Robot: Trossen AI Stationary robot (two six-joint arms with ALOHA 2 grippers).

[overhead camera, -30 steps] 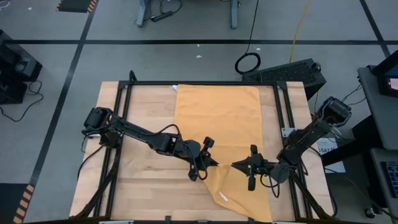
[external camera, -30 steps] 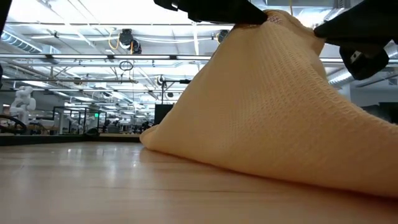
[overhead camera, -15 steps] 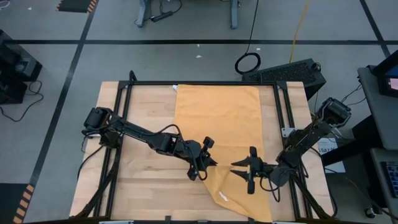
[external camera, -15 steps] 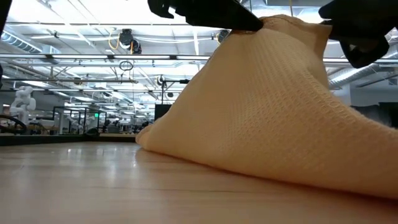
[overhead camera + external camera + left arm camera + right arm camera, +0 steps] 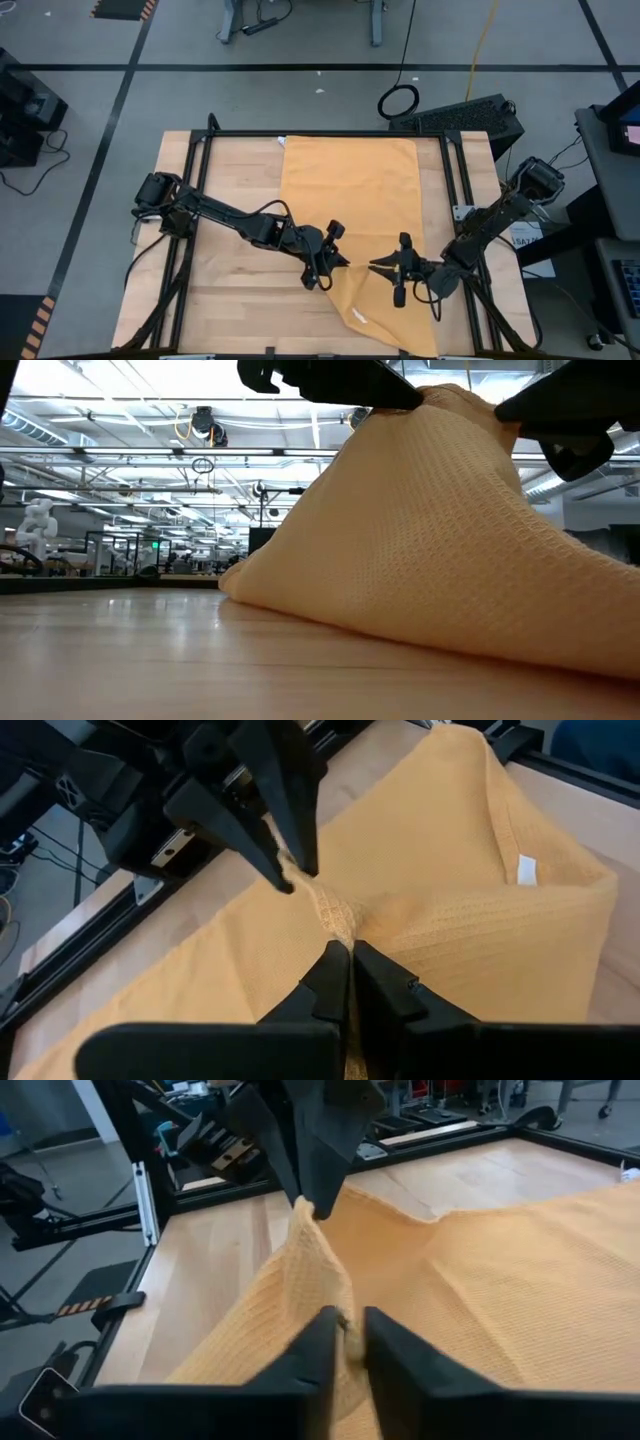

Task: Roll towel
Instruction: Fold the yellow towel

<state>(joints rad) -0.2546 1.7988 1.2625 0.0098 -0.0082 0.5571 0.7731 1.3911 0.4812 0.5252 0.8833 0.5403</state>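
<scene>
The mustard-yellow towel (image 5: 350,190) lies along the table's middle, its far part flat on the wood. Its near part is pulled up into a tent-like ridge (image 5: 440,400), and its white tag (image 5: 360,318) is near the front edge. My left gripper (image 5: 345,262) comes from the table's left and is shut on the ridge. My right gripper (image 5: 375,266) comes from the right and is closing on the same ridge, a short way from the left one. In the low view the raised cloth (image 5: 430,530) slopes down to the table on both sides. My left gripper pinches the top of the raised fold (image 5: 340,932) between its two fingers, slanting down from the table's left. The cloth is lifted there and falls away to the table on either side. My right gripper is closing its two parted fingers on the same fold's top (image 5: 338,1302), coming nearly level from the table's right, opposite the left gripper. The fold stands up between the fingers; the cloth below slopes slack to the table.
A black frame rail (image 5: 320,133) runs around the wooden table (image 5: 230,170), with bare wood to the towel's left. A black keyboard-like box (image 5: 470,115) sits beyond the far right corner. A folded-over corner of the towel (image 5: 385,325) lies at the near edge.
My right gripper has opened, letting go of the ridge, and is now closing on it again at nearly the same spot. The left gripper has kept its hold, and the raised ridge has stayed up.
</scene>
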